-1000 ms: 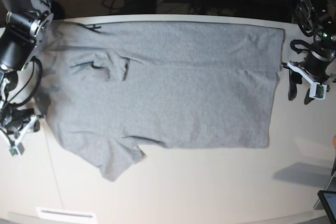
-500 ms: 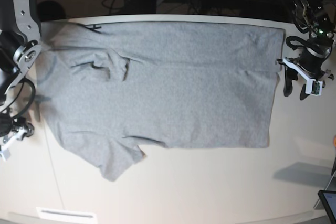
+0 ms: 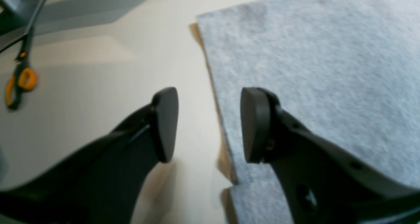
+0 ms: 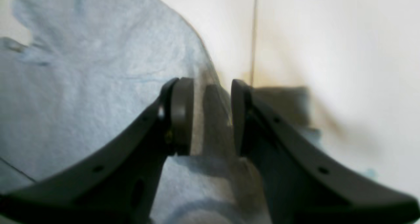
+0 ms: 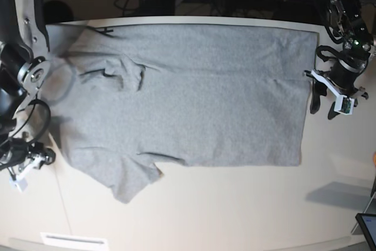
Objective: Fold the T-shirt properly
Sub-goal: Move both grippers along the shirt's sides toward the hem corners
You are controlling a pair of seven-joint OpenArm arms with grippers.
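Left pincer point(image 5: 322, 104) has shifted in toward the T-shirt point(image 5: 188, 98) hem, jaws apart, straddling its edge, empty. Right pincer point(image 4: 210, 115) jaws apart over the sleeve edge, gripping nothing. Shirt flat on bench point(image 5: 235, 204), no lettering visible. Scissors point(image 3: 18, 82) left of left pincer, wrist view only.
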